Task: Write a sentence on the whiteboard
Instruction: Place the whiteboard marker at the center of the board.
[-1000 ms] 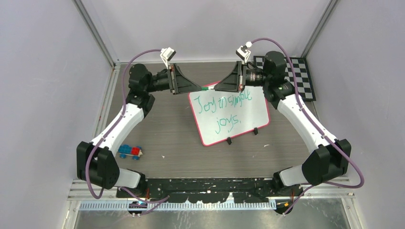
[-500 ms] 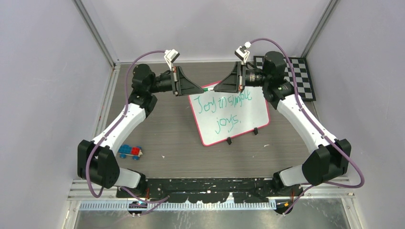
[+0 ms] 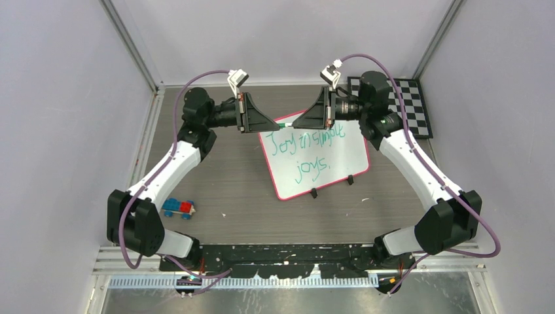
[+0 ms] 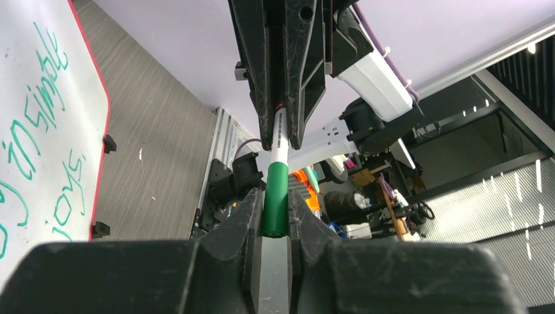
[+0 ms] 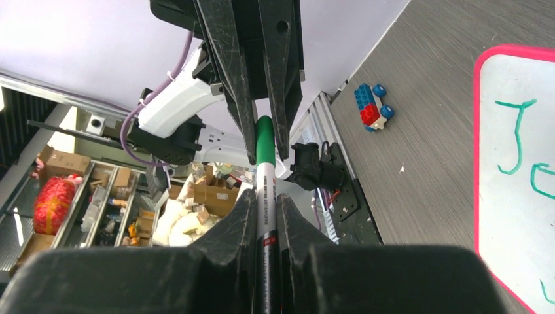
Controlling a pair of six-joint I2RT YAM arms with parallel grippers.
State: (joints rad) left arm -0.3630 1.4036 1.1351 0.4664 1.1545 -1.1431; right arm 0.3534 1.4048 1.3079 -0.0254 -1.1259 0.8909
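Two arms rise from the near edge of the grey bench [image 3: 222, 183] and bend inward to meet tip to tip. A small toy car [image 3: 179, 208] of blue and red bricks sits on the bench just inside the left arm, well apart from everything else.

Past it, right of centre and between the two arms, the whiteboard [image 3: 340, 163] lies flat and skewed. Its two black clips [image 3: 314, 193] face the near side, and its pink-red rim is visible all round except at the far edge, where the claws cover part of it. The sentence [image 3: 307, 140] runs across it in thin green handwriting on two lines, "Joy in simple" above "joys."

Above the board's far left corner, the left claw [image 3: 273, 122] and right claw [image 3: 292, 122] face each other, nearly touching, with one marker [image 3: 283, 122] held level between them. The wrist views show the left claw clamped on the marker's green cap [image 4: 275, 196]. The right claw is clamped on the white barrel [image 5: 265, 209], which carries red and black print. Cap and barrel meet in one straight line, but whether the cap is fully seated cannot be told.

At the far right corner of the bench, behind the right arm's wrist, lies a checkered board [image 3: 411, 98].
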